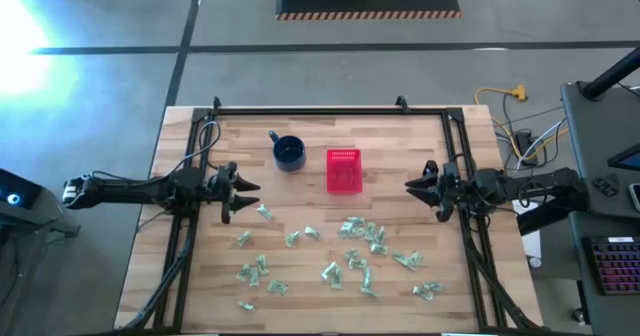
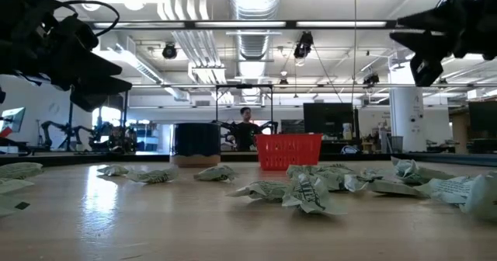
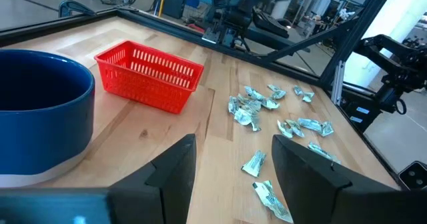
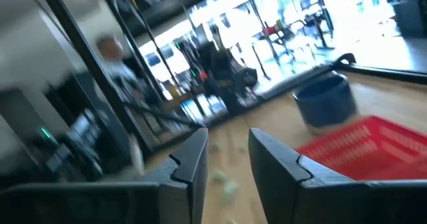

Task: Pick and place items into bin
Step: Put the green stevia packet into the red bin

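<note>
The red perforated bin (image 1: pixel 343 171) stands on the wooden table past its middle, also seen in the left wrist view (image 3: pixel 150 74) and the right wrist view (image 4: pixel 373 144). Several pale green, wrinkly items (image 1: pixel 350 246) lie scattered over the near half of the table (image 3: pixel 257 107). My left gripper (image 1: pixel 243 198) hovers at the table's left side, open and empty (image 3: pixel 233 151). My right gripper (image 1: pixel 420 196) hovers at the right side, its fingers apart with nothing between them (image 4: pixel 228 144). Both are clear of the items and the bin.
A dark blue mug (image 1: pixel 289 153) stands just left of the bin, near my left gripper (image 3: pixel 40 111). A black metal frame (image 1: pixel 320 111) runs along the table's far, left and right sides. A person stands far off in the room (image 2: pixel 247 129).
</note>
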`<state>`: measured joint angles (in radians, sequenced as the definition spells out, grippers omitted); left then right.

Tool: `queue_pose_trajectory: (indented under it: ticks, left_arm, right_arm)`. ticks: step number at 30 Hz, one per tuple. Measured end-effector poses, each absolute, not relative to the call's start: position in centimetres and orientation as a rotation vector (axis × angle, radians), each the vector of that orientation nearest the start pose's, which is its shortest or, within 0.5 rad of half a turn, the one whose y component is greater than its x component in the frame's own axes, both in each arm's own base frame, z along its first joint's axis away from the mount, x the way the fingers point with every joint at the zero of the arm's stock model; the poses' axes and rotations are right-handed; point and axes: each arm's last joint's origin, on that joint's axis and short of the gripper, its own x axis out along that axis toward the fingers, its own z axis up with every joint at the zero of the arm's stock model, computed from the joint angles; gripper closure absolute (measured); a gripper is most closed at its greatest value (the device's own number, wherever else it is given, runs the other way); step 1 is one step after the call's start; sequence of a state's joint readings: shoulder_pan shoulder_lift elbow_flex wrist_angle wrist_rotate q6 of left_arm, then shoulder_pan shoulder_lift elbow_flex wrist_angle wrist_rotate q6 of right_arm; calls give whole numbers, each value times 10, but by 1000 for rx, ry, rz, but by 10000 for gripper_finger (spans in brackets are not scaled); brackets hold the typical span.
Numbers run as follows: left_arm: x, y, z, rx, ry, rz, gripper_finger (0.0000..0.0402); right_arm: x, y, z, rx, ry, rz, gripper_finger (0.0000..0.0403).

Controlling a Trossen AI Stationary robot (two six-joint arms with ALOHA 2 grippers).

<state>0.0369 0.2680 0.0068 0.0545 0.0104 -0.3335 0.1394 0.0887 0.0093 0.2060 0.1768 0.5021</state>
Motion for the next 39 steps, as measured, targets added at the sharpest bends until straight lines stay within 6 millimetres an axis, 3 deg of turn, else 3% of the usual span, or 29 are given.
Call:
queue_pose_trajectory:
  ticks: [11,18,33,36,39]
  left_arm:
    - [113,7,182,-275,-165,101,221]
    - [108,6,203,-360,-385,28,221]
    - [109,5,203,-364,-379,15,221]
    - [109,4,207,-273,-392,-27,221]
    - [109,2,227,-172,-430,-74,221]
  right_arm:
    - [97,5,197,421,-335,-95,303]
    - [97,6,197,283,-315,-82,303]
    - [99,11,192,180,-245,67,303]
    - [97,11,202,132,-267,67,303]
    - [94,11,227,124,-309,85,303]
